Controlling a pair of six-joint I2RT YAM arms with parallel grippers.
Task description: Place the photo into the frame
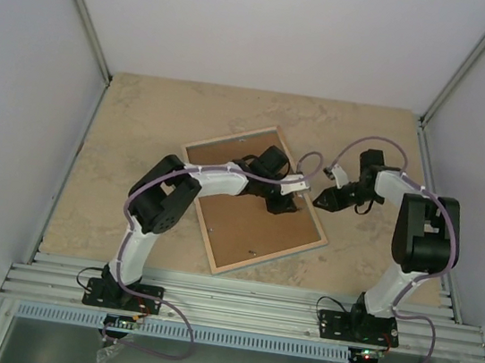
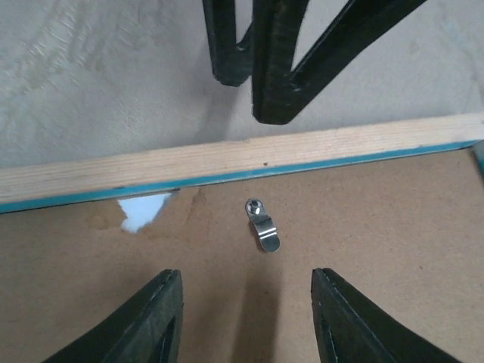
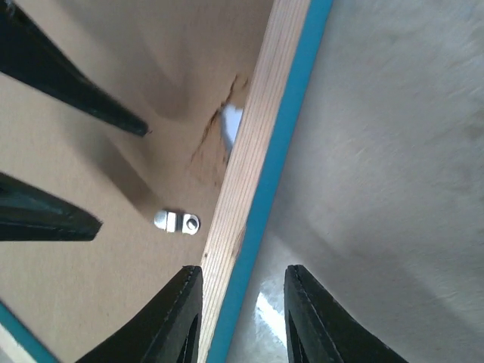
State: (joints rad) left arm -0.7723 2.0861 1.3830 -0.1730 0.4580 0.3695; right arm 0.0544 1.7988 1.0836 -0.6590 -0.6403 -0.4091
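Flat on the table [image 1: 144, 113], face down: the frame [image 1: 271, 257], brown backing board [image 1: 244, 231] uppermost. Above a metal clip [image 2: 262, 225] near its right edge, left end effector [image 2: 246, 274] spread. Right end effector [image 3: 243, 272] spread too, astride that edge.

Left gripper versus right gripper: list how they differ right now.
The left gripper is over the brown backing board, with a metal turn clip ahead of its fingers; the right gripper straddles the wooden edge of the frame. The left gripper's jaws look wider apart than the right gripper's. Both are open, holding nothing.
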